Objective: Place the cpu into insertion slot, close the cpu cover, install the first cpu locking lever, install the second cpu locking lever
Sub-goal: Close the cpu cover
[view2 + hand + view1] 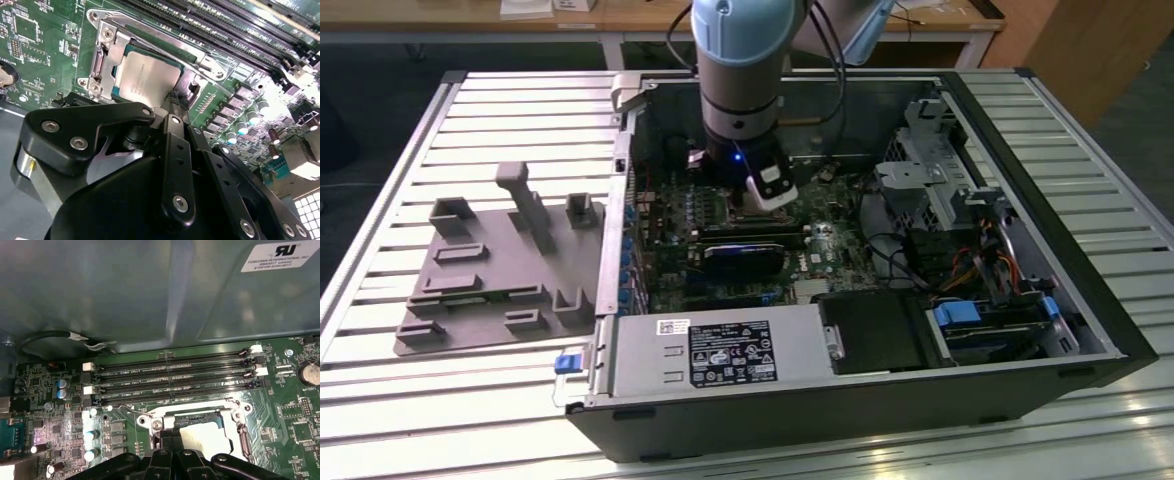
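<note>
The cpu [150, 77] shows its pale silvery face, lying flat in the insertion slot [97, 65] on the green board. Over it the silver cpu cover [107, 47] lies down, and the chip shows through its window [205, 437]. A thin wire locking lever [125, 410] runs along the socket's side toward the memory slots, and its hooked end [202, 65] rests by the cover's corner. My gripper [172, 102] hangs low over the socket's edge, fingers [162, 447] pressed together with nothing seen between them. In the exterior view the gripper [767, 205] reaches down into the open computer case.
Several long black memory slots [175, 375] lie just beyond the socket. The case wall [150, 290] and a black cable [45, 335] stand behind them. Capacitors [62, 387] flank the socket. A graphics card [747, 250], power supply [720, 350] and drive cage [934, 180] crowd the case. A grey fixture plate [494, 270] lies outside.
</note>
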Controlling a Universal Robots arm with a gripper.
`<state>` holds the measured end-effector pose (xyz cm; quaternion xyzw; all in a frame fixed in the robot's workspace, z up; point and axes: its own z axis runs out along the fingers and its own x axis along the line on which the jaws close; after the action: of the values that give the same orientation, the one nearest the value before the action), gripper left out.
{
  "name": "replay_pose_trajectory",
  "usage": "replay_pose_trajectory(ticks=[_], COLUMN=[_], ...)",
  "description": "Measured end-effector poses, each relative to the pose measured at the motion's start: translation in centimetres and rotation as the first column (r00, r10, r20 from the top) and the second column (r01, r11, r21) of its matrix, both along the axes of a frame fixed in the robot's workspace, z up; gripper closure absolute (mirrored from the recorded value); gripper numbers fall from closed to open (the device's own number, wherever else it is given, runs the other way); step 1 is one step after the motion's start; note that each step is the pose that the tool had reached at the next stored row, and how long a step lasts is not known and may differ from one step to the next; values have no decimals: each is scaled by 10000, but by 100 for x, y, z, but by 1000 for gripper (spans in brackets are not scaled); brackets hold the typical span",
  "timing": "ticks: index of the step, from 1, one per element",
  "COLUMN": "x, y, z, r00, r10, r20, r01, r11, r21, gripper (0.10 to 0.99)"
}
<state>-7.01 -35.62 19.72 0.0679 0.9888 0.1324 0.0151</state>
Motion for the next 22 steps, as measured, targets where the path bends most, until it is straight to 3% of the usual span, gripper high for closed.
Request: replay_pose_trajectory(ticks=[4, 6, 8, 22], x=[-14, -14, -14, 8], y=[-22, -27, -30, -45], z=[-1, -4, -5, -39], r00=[10000, 10000, 10000, 9998], r10=[0, 19, 62, 183], r20=[-1, 0, 0, -2], r01=[0, -19, -62, -183], r11=[10000, 9998, 9996, 9995], r21=[48, 195, 259, 269], gripper=[984, 984, 984, 984])
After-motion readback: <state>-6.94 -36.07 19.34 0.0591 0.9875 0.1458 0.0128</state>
